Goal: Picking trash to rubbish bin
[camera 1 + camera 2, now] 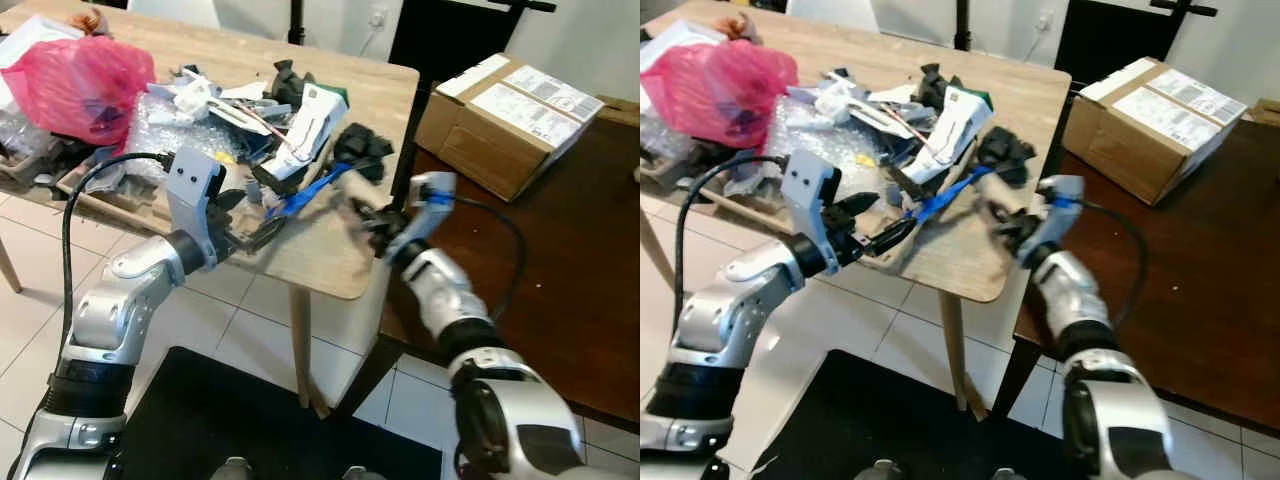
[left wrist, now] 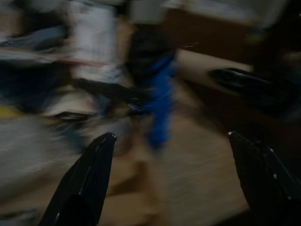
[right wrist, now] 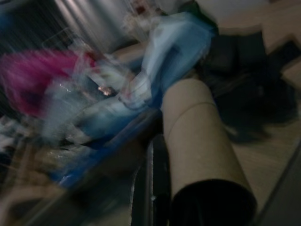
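Right gripper (image 1: 368, 222) clamps the cardboard tube (image 3: 200, 141) while left gripper (image 2: 174, 179) gapes empty; the blue strip (image 1: 305, 195) beside the tube may snag, dragging clutter off the table (image 1: 330, 262).

1 pink bag (image 1: 78, 85), 1 cardboard tube (image 3: 202, 141), 1 cardboard box (image 1: 515, 120), 2 tables (image 1: 330, 255).

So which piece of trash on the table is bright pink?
The crumpled plastic bag at the far left end of the wooden table. The other trash is mostly white, black, clear or blue.

Both wrist views motion-blurred, cardboard tube (image 3: 202, 155) end cut off by frame edge
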{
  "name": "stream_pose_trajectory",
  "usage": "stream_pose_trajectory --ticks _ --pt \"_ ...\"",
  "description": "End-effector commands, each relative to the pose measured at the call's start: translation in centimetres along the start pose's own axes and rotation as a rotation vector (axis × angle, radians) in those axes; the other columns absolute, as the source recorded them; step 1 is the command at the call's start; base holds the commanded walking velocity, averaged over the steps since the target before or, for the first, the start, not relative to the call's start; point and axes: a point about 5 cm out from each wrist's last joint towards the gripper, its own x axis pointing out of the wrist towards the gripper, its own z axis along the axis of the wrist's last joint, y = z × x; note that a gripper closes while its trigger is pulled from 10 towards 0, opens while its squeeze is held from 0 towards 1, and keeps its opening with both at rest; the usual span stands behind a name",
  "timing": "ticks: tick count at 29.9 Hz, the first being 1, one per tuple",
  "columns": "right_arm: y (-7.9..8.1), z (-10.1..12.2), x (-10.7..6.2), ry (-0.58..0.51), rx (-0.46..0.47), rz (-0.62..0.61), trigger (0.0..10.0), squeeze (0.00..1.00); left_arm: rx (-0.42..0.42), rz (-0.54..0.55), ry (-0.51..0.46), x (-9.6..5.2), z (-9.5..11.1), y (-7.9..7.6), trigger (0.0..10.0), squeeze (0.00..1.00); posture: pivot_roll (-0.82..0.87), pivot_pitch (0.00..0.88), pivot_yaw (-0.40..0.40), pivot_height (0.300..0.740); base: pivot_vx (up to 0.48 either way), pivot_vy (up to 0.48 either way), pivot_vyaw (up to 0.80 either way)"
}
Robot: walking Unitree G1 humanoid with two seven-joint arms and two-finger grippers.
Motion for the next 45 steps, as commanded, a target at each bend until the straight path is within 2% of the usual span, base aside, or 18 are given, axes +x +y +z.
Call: stream_pose_trajectory --ticks 1,3,4,5,9,10,11,17,21,24,26,29,34,36,40,41,42,45 --pt "-0.1 1.0 -1.0 -0.021 0.077 0.05 0.0 0.0 -0.04 -0.078 0.001 -0.8 0.0 -0.7 10.0 0.0 0.0 0.144 -0.003 0.74 0.0 0.0 0.0" --pt "0.1 1.7 -1.8 -0.024 0.102 0.111 0.0 0.0 -0.056 -0.129 0.025 -1.4 -0.3 -1.2 10.0 0.0 0.0 0.146 -0.001 0.74 0.0 0.0 0.0" --pt "0.9 2.7 -3.3 -0.013 0.13 0.222 0.0 0.0 -0.086 -0.226 0.086 -2.6 -1.1 -2.1 10.0 0.0 0.0 0.148 0.0 0.74 0.0 0.0 0.0" --pt "0.9 2.7 -3.3 -0.013 0.13 0.222 0.0 0.0 -0.086 -0.226 0.086 -2.6 -1.1 -2.1 10.0 0.0 0.0 0.148 0.0 0.74 0.0 0.0 0.0" --pt "3.2 2.4 -6.3 0.135 0.153 0.431 0.0 0.0 -0.134 -0.346 0.262 -5.0 -3.4 -3.5 10.0 0.0 -0.01 0.156 0.001 0.74 0.0 0.0 0.0" --pt "3.2 2.4 -6.3 0.135 0.153 0.431 0.0 0.0 -0.134 -0.346 0.262 -5.0 -3.4 -3.5 10.0 0.0 -0.01 0.156 0.001 0.74 0.0 0.0 0.0" --pt "4.2 1.7 -7.6 0.202 0.199 0.485 0.0 0.0 -0.149 -0.361 0.341 -5.7 -4.6 -3.9 10.0 0.0 -0.01 0.158 -0.001 0.74 0.0 0.0 0.0" --pt "5.9 0.3 -9.4 0.319 0.261 0.558 0.0 0.0 -0.139 -0.322 0.482 -6.7 -7.3 -4.3 10.0 0.0 -0.01 0.161 -0.004 0.74 0.0 0.0 0.0" --pt "7.6 -2.5 -11.3 0.524 0.266 0.612 0.0 0.0 -0.133 -0.26 0.622 -8.0 -10.6 -4.7 10.0 0.0 -0.01 0.165 -0.005 0.74 0.0 0.0 0.0" --pt "7.7 -4.2 -12.0 0.624 0.231 0.606 0.0 0.0 -0.115 -0.194 0.692 -8.6 -12.4 -4.6 10.0 0.0 -0.01 0.166 -0.007 0.74 0.0 0.0 0.0" --pt "7.0 -6.0 -12.3 0.703 0.157 0.535 0.0 0.0 -0.096 -0.091 0.734 -8.8 -14.0 -4.0 10.0 0.0 -0.01 0.166 -0.007 0.74 0.0 0.0 0.0" --pt "4.3 -9.4 -12.3 0.82 -0.044 0.274 0.0 0.0 -0.086 0.136 0.812 -9.4 -17.3 -3.3 10.0 0.0 0.0 0.166 -0.008 0.74 0.0 0.0 0.0" --pt "2.8 -11.2 -12.6 0.853 -0.105 0.109 0.0 0.0 -0.129 0.225 0.855 -10.0 -19.8 -3.9 10.0 0.0 -0.01 0.167 -0.006 0.74 0.0 0.0 0.0" --pt "1.8 -12.9 -13.2 0.891 -0.124 -0.022 0.0 0.0 -0.167 0.292 0.875 -10.3 -21.6 -4.4 10.0 0.0 -0.01 0.167 -0.005 0.74 0.0 0.0 0.0" --pt "1.2 -14.4 -13.9 0.926 -0.143 -0.115 0.0 0.0 -0.192 0.323 0.887 -10.5 -22.9 -4.9 10.0 0.0 -0.01 0.164 -0.007 0.74 0.0 0.0 0.0" --pt "0.7 -15.4 -14.7 0.951 -0.152 -0.198 0.0 0.0 -0.217 0.335 0.901 -10.6 -23.7 -5.4 10.0 0.0 -0.01 0.16 -0.008 0.74 0.0 0.0 0.0" --pt "0.7 -15.4 -14.7 0.951 -0.152 -0.198 0.0 0.0 -0.217 0.335 0.901 -10.6 -23.7 -5.4 10.0 0.0 -0.01 0.16 -0.008 0.74 0.0 0.0 0.0" --pt "-0.6 -18.7 -19.5 1.07 -0.15 -0.483 0.0 0.0 -0.266 0.376 0.937 -11.3 -26.0 -6.9 10.0 0.0 -0.01 0.149 -0.006 0.74 0.0 0.0 0.0"
